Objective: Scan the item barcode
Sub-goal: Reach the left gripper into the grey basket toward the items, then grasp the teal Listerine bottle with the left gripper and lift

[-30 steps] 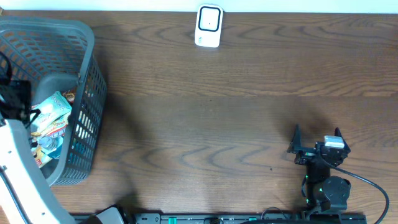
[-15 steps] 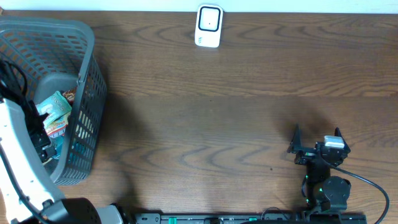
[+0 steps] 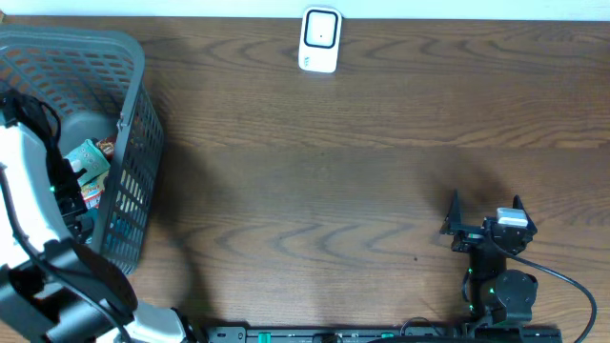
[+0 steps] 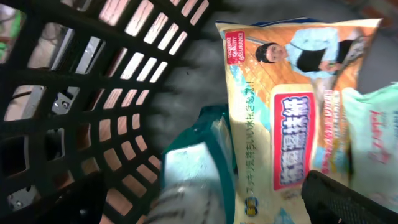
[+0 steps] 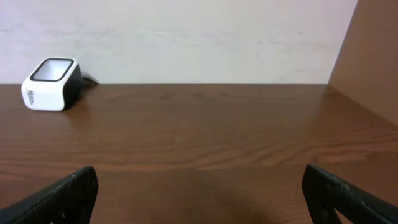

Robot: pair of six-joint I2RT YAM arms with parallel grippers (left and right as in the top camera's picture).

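Left gripper (image 4: 205,202) gaped wide over packets (image 4: 292,112) in the basket (image 4: 74,93); right gripper (image 5: 200,196) gaped above brown wood table (image 5: 199,124), white wall (image 5: 186,37) ahead.

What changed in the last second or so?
The left arm reached deeper into the basket, down toward the packets, and now hides more of them. Its jaws are wide open, with nothing gripped. The right arm, the scanner and the basket stayed put.
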